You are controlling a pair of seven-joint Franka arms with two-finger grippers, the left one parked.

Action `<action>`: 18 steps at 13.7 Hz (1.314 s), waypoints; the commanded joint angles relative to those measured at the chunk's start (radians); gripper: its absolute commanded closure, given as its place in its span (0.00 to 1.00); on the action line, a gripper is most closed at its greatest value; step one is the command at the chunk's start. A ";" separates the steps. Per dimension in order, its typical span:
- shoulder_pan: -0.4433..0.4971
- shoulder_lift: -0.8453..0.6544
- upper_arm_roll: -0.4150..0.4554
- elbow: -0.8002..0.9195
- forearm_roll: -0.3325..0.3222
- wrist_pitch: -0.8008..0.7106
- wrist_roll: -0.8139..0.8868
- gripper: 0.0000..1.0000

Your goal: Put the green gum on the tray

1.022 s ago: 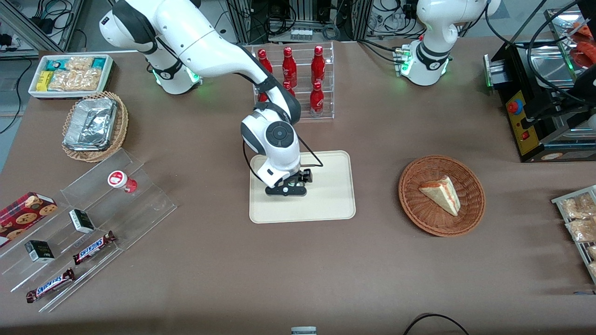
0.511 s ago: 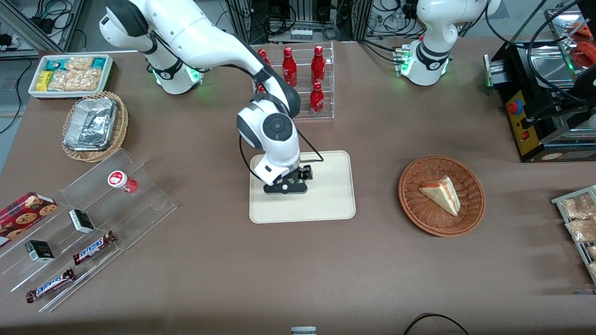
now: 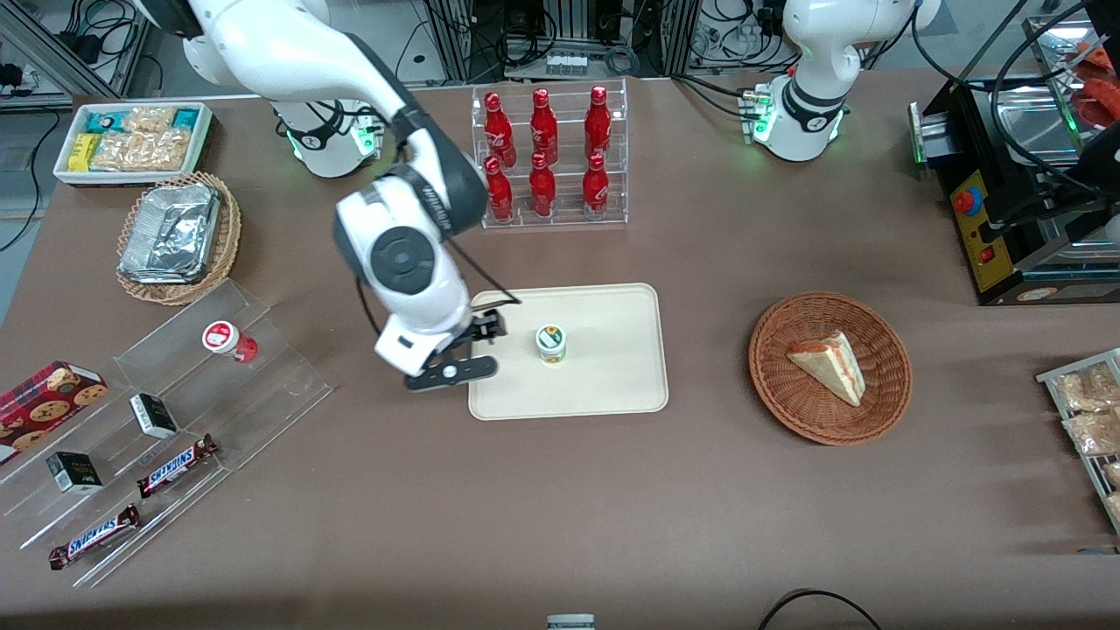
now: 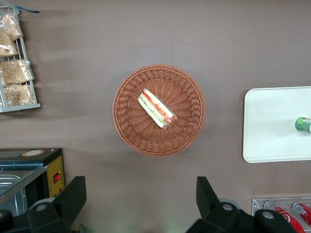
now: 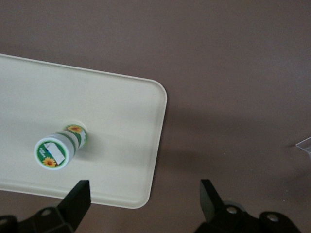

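Six red bottles [image 3: 542,157] near tray [image 3: 612,385]; pincer [image 3: 451,372] spread, empty.

matt tray [image 3: 612,385], glossy plastic green gum [image 3: 551,343]

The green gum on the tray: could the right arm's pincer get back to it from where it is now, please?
Probably yes. The green gum stands upright and alone on the tray, nothing over it, and the open pincer hangs at the tray's edge toward the working arm's end.
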 commanded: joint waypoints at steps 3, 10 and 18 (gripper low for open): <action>-0.097 -0.071 0.006 -0.016 0.026 -0.119 -0.107 0.00; -0.351 -0.243 0.011 -0.129 0.015 -0.150 -0.137 0.00; -0.551 -0.407 0.012 -0.212 0.010 -0.221 -0.355 0.00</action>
